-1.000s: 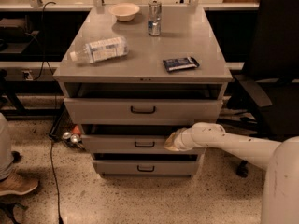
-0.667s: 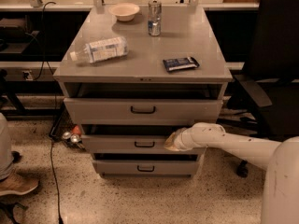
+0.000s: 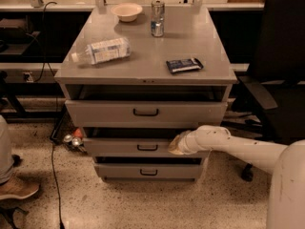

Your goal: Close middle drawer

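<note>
The grey cabinet [image 3: 143, 68] has three drawers, all slightly open. The middle drawer [image 3: 124, 146] has a low flat front panel with a small dark handle [image 3: 147, 148] at its centre, and a dark gap shows above it. My gripper [image 3: 174, 146] is at the end of the white arm that reaches in from the right. It rests against the middle drawer's front panel, just right of the handle.
On the cabinet top lie a plastic bottle [image 3: 101, 50], a bowl [image 3: 127, 11], a can [image 3: 157, 18] and a dark snack packet [image 3: 184, 65]. A black office chair [image 3: 276, 80] stands at the right. Cables and a person's shoe [image 3: 16, 189] are on the floor at the left.
</note>
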